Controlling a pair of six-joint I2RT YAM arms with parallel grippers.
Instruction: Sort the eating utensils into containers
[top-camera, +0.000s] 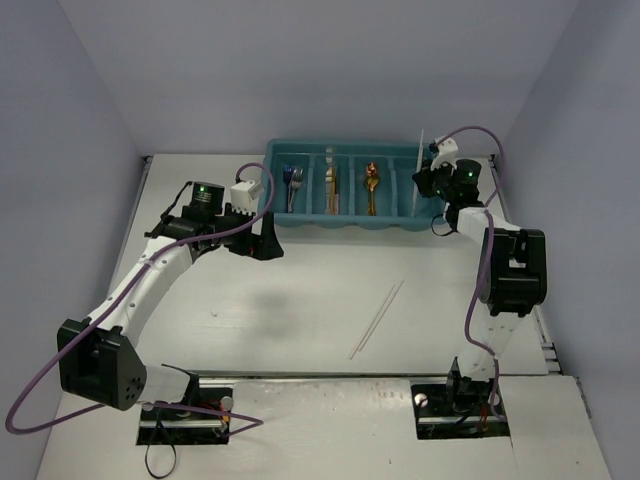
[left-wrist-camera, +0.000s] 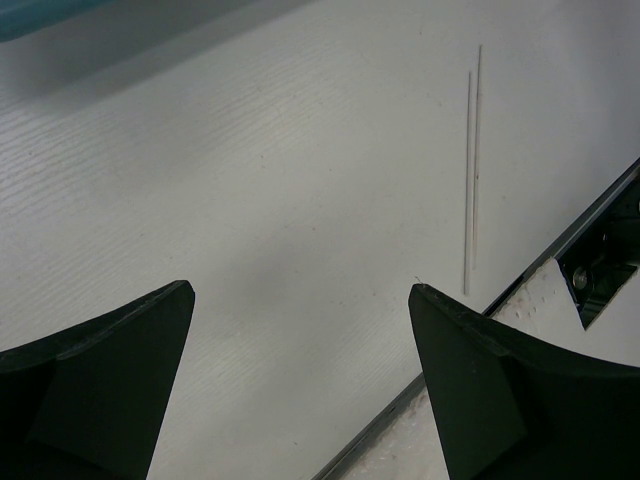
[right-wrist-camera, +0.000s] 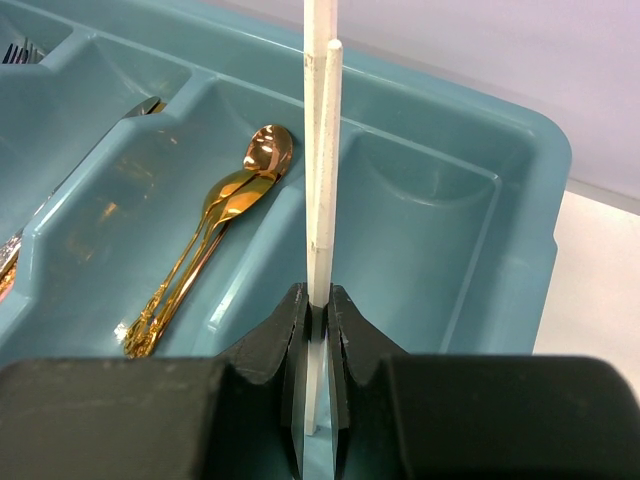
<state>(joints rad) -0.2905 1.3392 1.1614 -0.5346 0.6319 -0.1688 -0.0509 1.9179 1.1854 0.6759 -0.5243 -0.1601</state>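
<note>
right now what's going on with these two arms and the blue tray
The right arm's fingers are shut on a pair of pale chopsticks, held over the end compartment of the teal tray, which looks empty. Gold spoons lie in the next compartment. The left arm's fingers are open above the table, holding nothing. A second pair of sticks lies loose on the table.

Nothing readable here. The teal tray shows no legible label or number, nor does the table around it.

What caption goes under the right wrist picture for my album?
Right gripper pinches two white chopsticks upright over the teal tray, beside gold spoons.
</note>
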